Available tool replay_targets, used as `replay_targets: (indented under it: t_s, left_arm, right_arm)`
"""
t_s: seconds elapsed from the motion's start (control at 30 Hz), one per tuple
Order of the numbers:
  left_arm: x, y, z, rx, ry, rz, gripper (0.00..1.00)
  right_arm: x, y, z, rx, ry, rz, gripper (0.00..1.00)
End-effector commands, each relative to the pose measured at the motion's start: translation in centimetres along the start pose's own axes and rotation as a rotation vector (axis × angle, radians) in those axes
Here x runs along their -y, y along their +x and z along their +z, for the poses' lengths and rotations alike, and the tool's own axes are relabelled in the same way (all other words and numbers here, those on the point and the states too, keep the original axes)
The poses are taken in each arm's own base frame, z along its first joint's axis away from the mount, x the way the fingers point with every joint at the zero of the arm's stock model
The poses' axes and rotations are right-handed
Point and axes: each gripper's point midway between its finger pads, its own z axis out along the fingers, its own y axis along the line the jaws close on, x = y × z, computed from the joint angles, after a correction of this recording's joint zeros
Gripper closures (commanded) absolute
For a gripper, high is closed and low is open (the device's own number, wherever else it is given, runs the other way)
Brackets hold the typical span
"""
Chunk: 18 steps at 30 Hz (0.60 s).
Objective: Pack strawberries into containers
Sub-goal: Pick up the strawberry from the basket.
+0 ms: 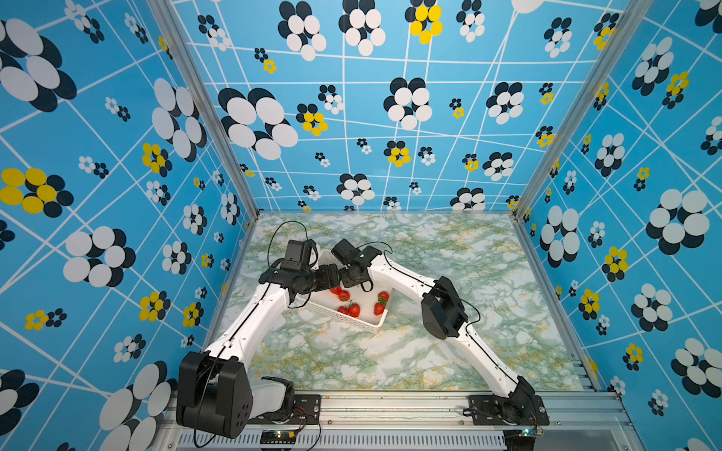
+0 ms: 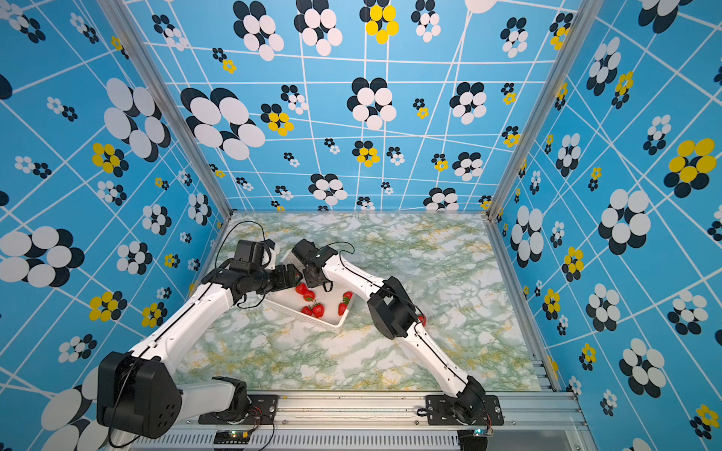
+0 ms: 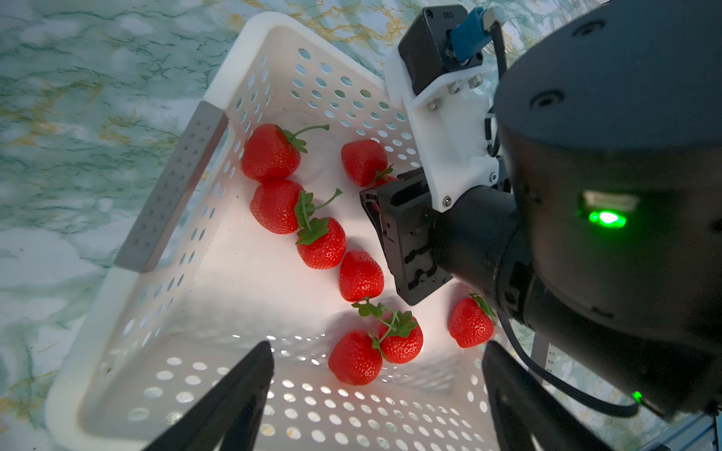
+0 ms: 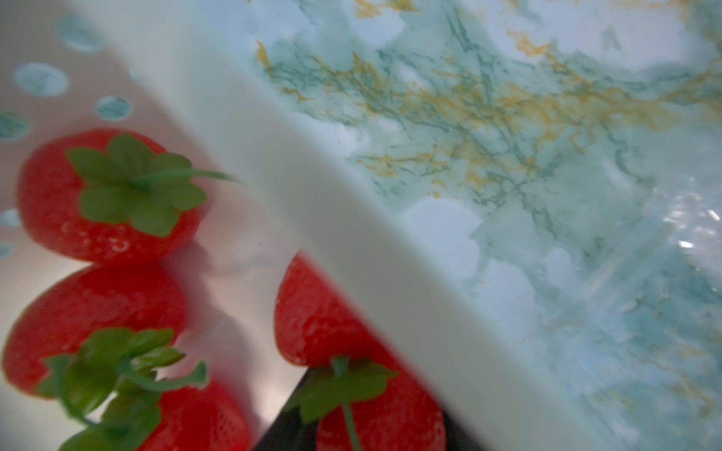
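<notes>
White perforated basket (image 1: 373, 326) stands on the marble tabletop (image 1: 469, 351), left of centre. Strawberries (image 3: 273, 152) lie loose on its floor; at least eight show in the left wrist view. Left pincer (image 3: 377, 347) hangs over the basket, jaws wide apart, holding nothing. Right pincer (image 4: 365, 427) is down inside the basket, one strawberry (image 4: 351, 332) between its dark fingers; grip cannot be confirmed.

robot lab cell: aluminium frame (image 1: 203, 105), blue flower-print walls (image 1: 351, 117), marbled tabletop (image 1: 469, 273)
</notes>
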Motion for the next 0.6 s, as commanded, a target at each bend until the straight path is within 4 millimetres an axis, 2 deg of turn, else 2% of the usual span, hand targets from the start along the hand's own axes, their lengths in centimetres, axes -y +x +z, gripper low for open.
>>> replay_targets:
  t_s: [0.0,0.13,0.23,0.4,0.5,0.57]
  left_arm:
    - [-0.2,0.2,0.1,0.003,0.008,0.014,0.15]
    - [-0.2,0.2,0.1,0.004,0.011,0.011,0.15]
    - [0.0,0.1,0.0,0.008,0.021,0.008,0.15]
    - [0.9,-0.2,-0.2,0.010,0.030,0.021,0.15]
    - [2.6,-0.6,-0.2,0.014,0.036,0.067,0.15]
    - [4.5,-0.7,0.1,0.007,0.059,0.114,0.14]
  right_arm:
    - [0.3,0.8,-0.2,-0.010,0.030,-0.003,0.63]
    - [0.6,0.5,-1.8,0.005,0.029,-0.001,0.68]
    - [1.0,0.0,-4.1,0.034,0.027,0.004,0.69]
    - [2.6,-0.6,-9.9,0.107,0.033,0.017,0.69]
    - [4.9,0.0,-14.0,0.161,0.083,0.040,0.70]
    - [7.0,1.4,-15.8,0.173,0.118,0.070,0.70]
